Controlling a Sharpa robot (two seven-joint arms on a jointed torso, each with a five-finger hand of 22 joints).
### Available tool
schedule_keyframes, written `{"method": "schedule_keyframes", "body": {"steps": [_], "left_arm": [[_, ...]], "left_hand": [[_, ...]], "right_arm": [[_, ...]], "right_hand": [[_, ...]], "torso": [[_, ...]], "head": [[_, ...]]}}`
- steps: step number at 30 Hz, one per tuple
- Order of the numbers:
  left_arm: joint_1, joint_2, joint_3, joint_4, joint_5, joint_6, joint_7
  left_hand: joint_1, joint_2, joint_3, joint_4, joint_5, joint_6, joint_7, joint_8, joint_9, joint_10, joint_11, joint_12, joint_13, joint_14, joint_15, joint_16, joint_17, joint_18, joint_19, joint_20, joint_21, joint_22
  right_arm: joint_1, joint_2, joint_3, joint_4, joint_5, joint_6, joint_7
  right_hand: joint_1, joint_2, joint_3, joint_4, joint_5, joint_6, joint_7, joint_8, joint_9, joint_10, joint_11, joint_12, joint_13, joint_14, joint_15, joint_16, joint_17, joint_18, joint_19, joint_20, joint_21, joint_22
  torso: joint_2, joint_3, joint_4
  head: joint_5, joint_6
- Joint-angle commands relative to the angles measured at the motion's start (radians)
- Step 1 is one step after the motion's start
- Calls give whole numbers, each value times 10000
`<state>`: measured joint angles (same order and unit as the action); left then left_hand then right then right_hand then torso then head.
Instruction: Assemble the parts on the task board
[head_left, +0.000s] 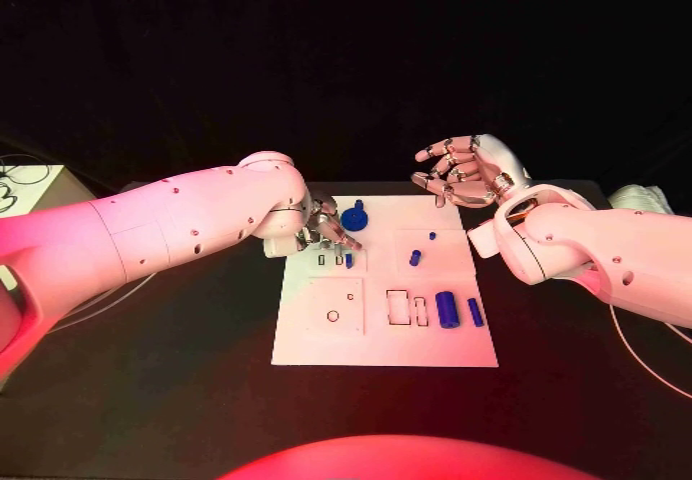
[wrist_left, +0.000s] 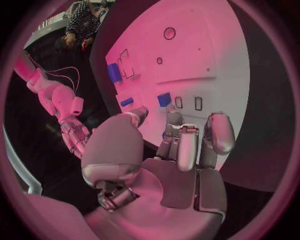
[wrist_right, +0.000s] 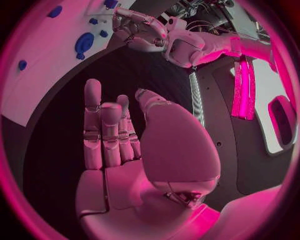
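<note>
The white task board (head_left: 382, 330) lies mid-table. My left hand (head_left: 320, 228) hovers over its far left corner with fingers (wrist_left: 187, 145) partly curled and nothing held. Just past the fingertips a small blue part (head_left: 349, 260) (wrist_left: 164, 99) sits beside two narrow slots. A round blue part (head_left: 355, 216) (wrist_right: 83, 44) lies by that hand. Two small blue parts (head_left: 415, 258) (head_left: 431, 236) rest on the far right area. A blue cylinder (head_left: 447, 308) (wrist_left: 114, 72) and a thin blue part (head_left: 475, 311) lie near the right edge. My right hand (head_left: 464, 170) (wrist_right: 119, 140) hangs empty above the board's far right corner.
A white box (head_left: 29, 185) with cables stands at the table's far left. A pale object (head_left: 635, 197) lies at the far right edge. Recesses and holes (head_left: 333, 316) mark the board's near half. Black table surrounds the board.
</note>
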<state>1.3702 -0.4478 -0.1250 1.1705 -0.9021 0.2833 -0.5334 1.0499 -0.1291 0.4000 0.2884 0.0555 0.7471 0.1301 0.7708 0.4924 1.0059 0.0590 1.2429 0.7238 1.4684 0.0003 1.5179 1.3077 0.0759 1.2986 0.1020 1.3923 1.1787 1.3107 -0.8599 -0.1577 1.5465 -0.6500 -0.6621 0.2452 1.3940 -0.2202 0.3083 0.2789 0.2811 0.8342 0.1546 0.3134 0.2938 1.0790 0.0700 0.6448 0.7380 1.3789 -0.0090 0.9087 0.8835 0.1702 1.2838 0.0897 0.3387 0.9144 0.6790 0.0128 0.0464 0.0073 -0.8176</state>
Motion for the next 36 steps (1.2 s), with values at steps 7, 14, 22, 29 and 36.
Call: {"method": "schedule_keyframes", "body": {"steps": [7,14,22,29,36], "left_arm": [[-45,145,-91,-185,198,281,-25],[-93,224,-114,-311,257,239,-21],[-141,293,-123,-362,367,114,-7],[-196,359,-126,-486,394,89,1],[-243,383,-128,-554,433,95,7]], "left_hand": [[48,97,-12,-17,11,-60,-14,54,24,-49,-10,-19,12,461,-29,-48,1356,113,-70,-2,-27,4],[73,110,-5,-23,9,-52,-18,73,49,-45,-11,-11,28,465,-30,-42,1367,112,-71,1,-28,3],[113,123,7,-35,10,-55,-21,89,76,-41,-14,-1,45,474,-31,-32,1389,109,-59,3,-20,23],[160,150,28,-43,10,-60,-24,105,107,-37,-16,10,60,477,-33,-27,1398,107,-51,4,-14,36],[239,186,62,-60,10,-75,-27,125,152,-27,-20,26,86,479,-35,-23,1404,109,-57,5,-16,32]], "right_arm": [[-3,29,4,-4,-61,148,103],[-3,42,4,-6,-61,159,96],[-3,73,4,-17,-61,174,92],[-5,90,4,-19,-61,194,83],[-6,94,4,-21,-62,202,81]], "right_hand": [[5,-119,42,0,49,-60,18,53,-11,-84,-15,-34,-19,-86,-11,-41,-6,116,-20,13,-74,-24],[5,-119,42,0,49,-60,18,53,-11,-84,-15,-34,-19,-86,-11,-41,-6,116,-20,13,-74,-24],[6,-116,55,-2,52,-48,17,67,-8,-86,-15,-37,-38,-89,-10,-73,-11,116,-16,15,-101,-52],[6,-116,55,-2,52,-48,17,67,-8,-86,-15,-37,-38,-89,-10,-73,-11,116,-16,15,-101,-52],[6,-116,55,-2,52,-48,17,67,-8,-86,-15,-37,-38,-89,-10,-73,-11,116,-16,15,-101,-52]], "torso": [[3,-2,1],[2,-3,1],[1,5,17],[7,5,5],[-11,7,21]], "head": [[-31,13],[-50,-23],[-73,-61],[-74,-113],[-87,-149]]}}
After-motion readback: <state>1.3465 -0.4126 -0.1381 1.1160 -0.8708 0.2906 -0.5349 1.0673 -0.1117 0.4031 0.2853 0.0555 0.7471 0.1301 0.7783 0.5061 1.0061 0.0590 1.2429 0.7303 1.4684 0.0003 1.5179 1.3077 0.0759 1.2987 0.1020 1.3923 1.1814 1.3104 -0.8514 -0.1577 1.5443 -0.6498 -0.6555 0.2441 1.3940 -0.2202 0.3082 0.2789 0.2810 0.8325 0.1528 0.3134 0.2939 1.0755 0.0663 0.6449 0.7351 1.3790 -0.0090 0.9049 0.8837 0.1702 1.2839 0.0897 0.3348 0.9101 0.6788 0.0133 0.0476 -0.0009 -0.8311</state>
